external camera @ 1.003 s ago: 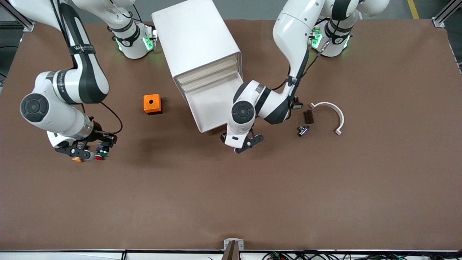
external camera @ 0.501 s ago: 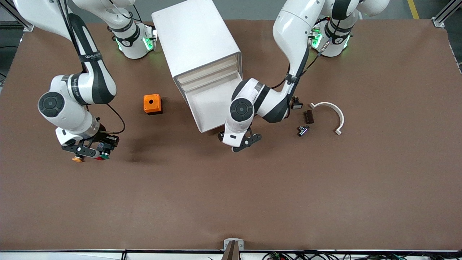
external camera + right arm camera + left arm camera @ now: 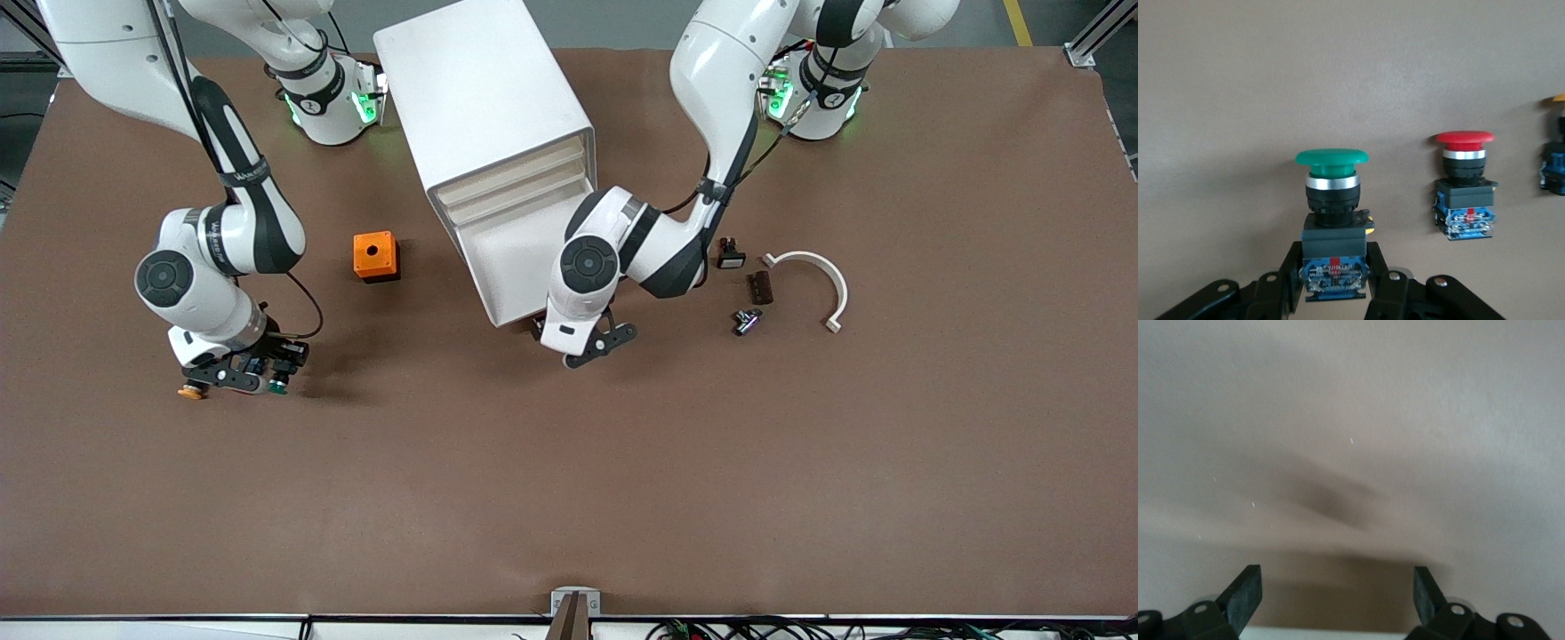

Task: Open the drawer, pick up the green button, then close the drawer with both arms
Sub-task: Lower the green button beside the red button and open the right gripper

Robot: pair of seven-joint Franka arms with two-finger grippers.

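Right tool [image 3: 256, 380]: I see it clamped on the green button [image 3: 1332, 175], low over the worktop [image 3: 569, 480] toward the right arm's end; a red button [image 3: 1464, 172] and an orange-capped one [image 3: 188, 391] stand just beside it. Left tool [image 3: 569, 342]: spread wide, holding nothing, at the front edge of the drawer [image 3: 516, 262], which stands pulled out of the white cabinet [image 3: 484, 98]. Nearby: orange box [image 3: 375, 256] beside the cabinet; white curved bracket [image 3: 818, 283] and small dark parts [image 3: 757, 287] toward the left arm's end. Surface: brown mat.

Probably a robotics lab, two arms [image 3: 222, 240], brown-covered table [image 3: 622, 462]
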